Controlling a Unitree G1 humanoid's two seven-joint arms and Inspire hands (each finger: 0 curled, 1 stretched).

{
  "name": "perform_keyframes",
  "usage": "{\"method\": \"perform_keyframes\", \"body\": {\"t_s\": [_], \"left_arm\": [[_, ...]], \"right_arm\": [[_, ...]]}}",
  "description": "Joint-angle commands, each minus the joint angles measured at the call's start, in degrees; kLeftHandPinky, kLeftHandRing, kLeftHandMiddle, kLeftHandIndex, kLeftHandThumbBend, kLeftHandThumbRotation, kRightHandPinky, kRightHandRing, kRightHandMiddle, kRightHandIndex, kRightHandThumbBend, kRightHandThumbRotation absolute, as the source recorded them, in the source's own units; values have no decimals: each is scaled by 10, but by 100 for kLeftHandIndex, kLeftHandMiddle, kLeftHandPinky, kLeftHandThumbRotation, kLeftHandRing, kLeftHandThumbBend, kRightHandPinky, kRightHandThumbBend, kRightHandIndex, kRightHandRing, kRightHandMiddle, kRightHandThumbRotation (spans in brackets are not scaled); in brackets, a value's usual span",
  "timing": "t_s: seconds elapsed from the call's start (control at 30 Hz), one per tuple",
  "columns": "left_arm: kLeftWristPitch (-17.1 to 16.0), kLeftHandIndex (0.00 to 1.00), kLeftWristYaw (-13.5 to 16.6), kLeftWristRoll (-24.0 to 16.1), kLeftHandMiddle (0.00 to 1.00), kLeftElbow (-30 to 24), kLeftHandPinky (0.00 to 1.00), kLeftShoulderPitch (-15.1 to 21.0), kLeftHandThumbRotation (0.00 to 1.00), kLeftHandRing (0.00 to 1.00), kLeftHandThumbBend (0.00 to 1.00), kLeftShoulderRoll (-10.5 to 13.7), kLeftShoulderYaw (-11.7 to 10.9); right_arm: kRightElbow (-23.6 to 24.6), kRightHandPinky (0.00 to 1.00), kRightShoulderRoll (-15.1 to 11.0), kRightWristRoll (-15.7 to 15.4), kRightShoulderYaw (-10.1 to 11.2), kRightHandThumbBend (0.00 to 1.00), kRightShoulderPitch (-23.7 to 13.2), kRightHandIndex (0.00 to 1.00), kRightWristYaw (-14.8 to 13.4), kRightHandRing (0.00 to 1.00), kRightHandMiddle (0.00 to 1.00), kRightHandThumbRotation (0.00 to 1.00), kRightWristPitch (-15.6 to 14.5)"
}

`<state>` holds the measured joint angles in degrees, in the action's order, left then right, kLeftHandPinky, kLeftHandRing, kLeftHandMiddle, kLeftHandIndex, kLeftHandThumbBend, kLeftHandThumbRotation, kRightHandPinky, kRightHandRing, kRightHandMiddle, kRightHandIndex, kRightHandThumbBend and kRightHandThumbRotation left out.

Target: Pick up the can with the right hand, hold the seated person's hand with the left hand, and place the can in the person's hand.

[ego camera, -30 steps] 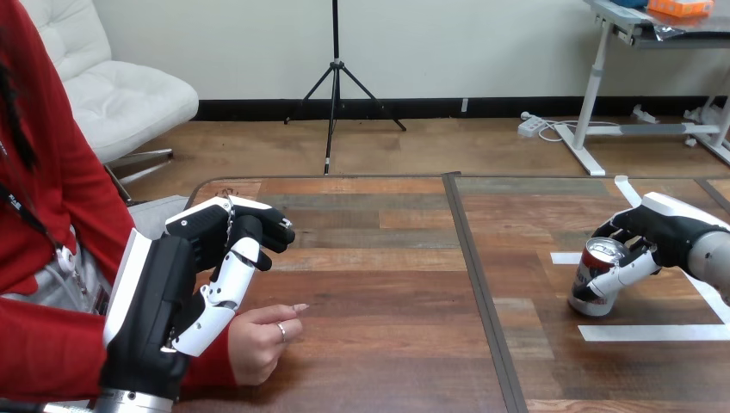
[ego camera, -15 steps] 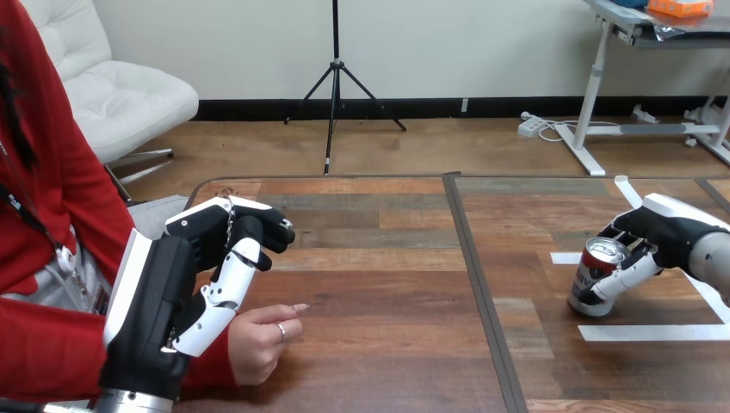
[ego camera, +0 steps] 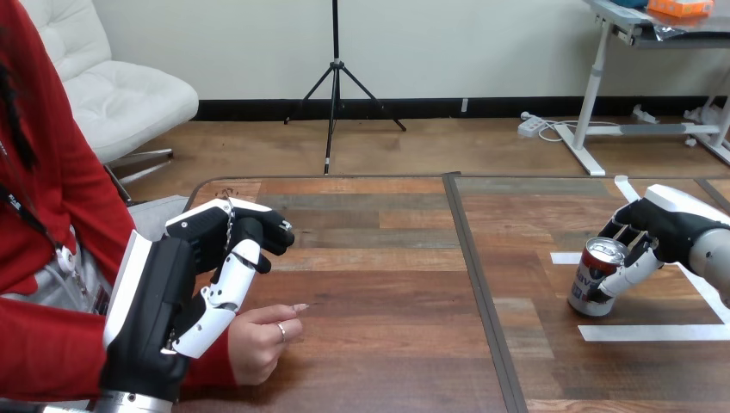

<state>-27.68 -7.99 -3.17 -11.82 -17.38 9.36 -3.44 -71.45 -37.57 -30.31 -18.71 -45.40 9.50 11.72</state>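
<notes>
A silver and red can (ego camera: 596,280) stands slightly tilted on the table at the right, beside white tape lines. My right hand (ego camera: 663,225) reaches it from the right, with its fingers curled behind the can's top and its thumb (ego camera: 621,277) lying across the can's side. At the left, my left hand (ego camera: 163,297) is raised with its fingers (ego camera: 258,232) curled over, holding nothing. The person's hand (ego camera: 256,341) rests loosely closed on the table just right of and below my left thumb. I cannot tell whether the two touch.
The wooden table (ego camera: 379,344) has a dark seam (ego camera: 482,292) running front to back through its middle. White tape (ego camera: 650,332) lies behind, right of and in front of the can, open on the left. The person's red sleeve (ego camera: 52,353) lies along the left edge.
My right hand has drawn back a little to the right, covering less of the can, which has hardly moved. My left hand and the person's hand have hardly moved.
</notes>
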Motion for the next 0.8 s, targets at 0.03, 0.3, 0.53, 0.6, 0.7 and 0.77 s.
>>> {"method": "perform_keyframes", "body": {"t_s": [0.03, 0.3, 0.53, 0.6, 0.7, 0.77], "left_arm": [[4, 53, 3, -2, 56, -32, 46, 14, 64, 56, 8, 9, -9], [5, 52, 3, -1, 56, -34, 46, 12, 64, 56, 8, 9, -10], [7, 52, 3, 2, 56, -35, 46, 11, 64, 56, 10, 10, -11], [8, 51, 2, 3, 56, -35, 46, 10, 64, 56, 10, 10, -11], [9, 51, 1, 5, 56, -37, 45, 10, 63, 56, 11, 10, -10], [10, 51, 1, 6, 56, -38, 45, 9, 63, 56, 11, 10, -9]], "right_arm": [[-4, 57, 7, 7, 8, 82, -10, 54, -31, 59, 60, 2, 16], [-9, 54, 9, 8, 10, 75, -2, 49, -64, 55, 56, 0, 40], [-12, 52, 10, 5, 7, 72, -5, 47, -68, 54, 55, 0, 39], [-12, 51, 11, 5, 7, 72, -5, 47, -69, 54, 55, 0, 38], [-12, 51, 11, 4, 6, 73, -6, 47, -70, 53, 55, 0, 39], [-13, 51, 11, 4, 6, 74, -6, 47, -72, 53, 55, 0, 41]]}}
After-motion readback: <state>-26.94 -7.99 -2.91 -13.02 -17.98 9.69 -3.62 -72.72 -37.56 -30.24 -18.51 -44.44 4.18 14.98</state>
